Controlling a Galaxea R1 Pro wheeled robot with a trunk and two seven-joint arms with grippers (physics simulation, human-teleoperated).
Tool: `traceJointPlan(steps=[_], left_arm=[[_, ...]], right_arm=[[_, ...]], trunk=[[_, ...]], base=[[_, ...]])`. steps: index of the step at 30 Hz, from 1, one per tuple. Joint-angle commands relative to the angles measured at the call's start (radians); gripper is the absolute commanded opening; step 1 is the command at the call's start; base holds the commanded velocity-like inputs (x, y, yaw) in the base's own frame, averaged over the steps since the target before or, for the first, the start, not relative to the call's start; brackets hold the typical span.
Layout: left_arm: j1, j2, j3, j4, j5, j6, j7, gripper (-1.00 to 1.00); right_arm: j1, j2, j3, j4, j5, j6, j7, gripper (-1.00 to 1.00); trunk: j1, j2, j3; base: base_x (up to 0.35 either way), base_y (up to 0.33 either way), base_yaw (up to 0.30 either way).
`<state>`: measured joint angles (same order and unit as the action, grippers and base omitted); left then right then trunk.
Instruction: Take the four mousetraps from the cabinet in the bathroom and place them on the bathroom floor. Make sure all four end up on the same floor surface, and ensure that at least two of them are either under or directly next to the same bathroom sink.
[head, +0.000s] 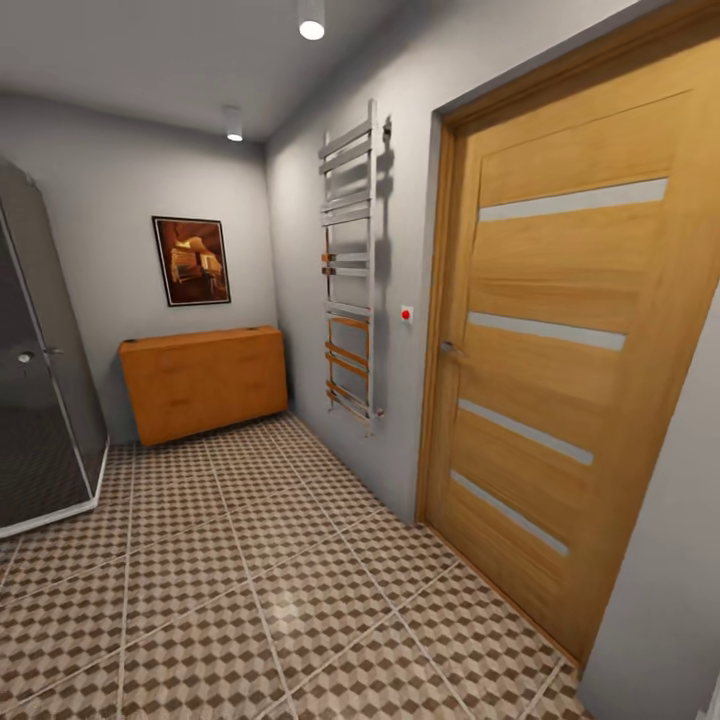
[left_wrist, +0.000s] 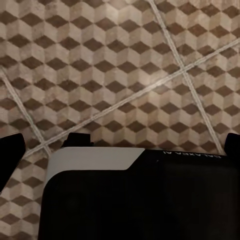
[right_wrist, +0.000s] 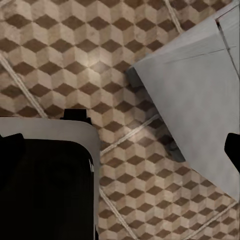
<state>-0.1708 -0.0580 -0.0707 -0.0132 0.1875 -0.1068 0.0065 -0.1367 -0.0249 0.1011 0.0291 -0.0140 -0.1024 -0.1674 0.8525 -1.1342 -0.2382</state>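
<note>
The bathroom floor, tiled in brown, beige and cream cubes with pale grout, is seen across the lower half of the head view and behind the robot's own bodywork in both wrist views. A wooden door with 4 pale glazed strips takes up the right of the frame. A dark shower enclosure stands at the left edge. The cabinet, low and orange-brown, is set against the far wall at centre left, well apart from the robot across open tiles. A chrome towel rail is fixed to the right-hand wall between cabinet and door, a framed picture hangs above the cabinet, and a small red switch is mounted beside the door frame.

The step in hand is judged to be the approach to the cabinet. It is judged best done by driving straight down the open tiles, kept off the shower at the left and the towel rail at the right, and by halting square to the cabinet front, close enough for the drawers to be reached. The mousetraps cannot be made out; they are presumed shut inside the cabinet.

The jaws of both arms can be seen to be open and empty in these pictures.

On the black housing in the left wrist view, small inverted lettering reading roughly "GALAXEA" is visible. No other writing can be read.
</note>
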Motion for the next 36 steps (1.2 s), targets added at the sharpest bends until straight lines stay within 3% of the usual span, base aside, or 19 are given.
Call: traceJointPlan(steps=[1,36], left_arm=[[-0.001,0.0,-0.008,0.002,0.01,-0.004,0.001,1.0],[-0.001,-0.002,-0.008,0.002,0.013,-0.005,0.001,1.0]], right_arm=[[-0.001,0.0,0.008,0.003,-0.001,-0.005,-0.003,1.0],[-0.001,0.0,0.008,0.003,0.011,-0.005,-0.002,1.0]], trunk=[[0.0,-0.001,-0.001],[0.0,-0.001,-0.001]], base=[[0.0,0.0,0.298],[0.0,0.0,0.298]])
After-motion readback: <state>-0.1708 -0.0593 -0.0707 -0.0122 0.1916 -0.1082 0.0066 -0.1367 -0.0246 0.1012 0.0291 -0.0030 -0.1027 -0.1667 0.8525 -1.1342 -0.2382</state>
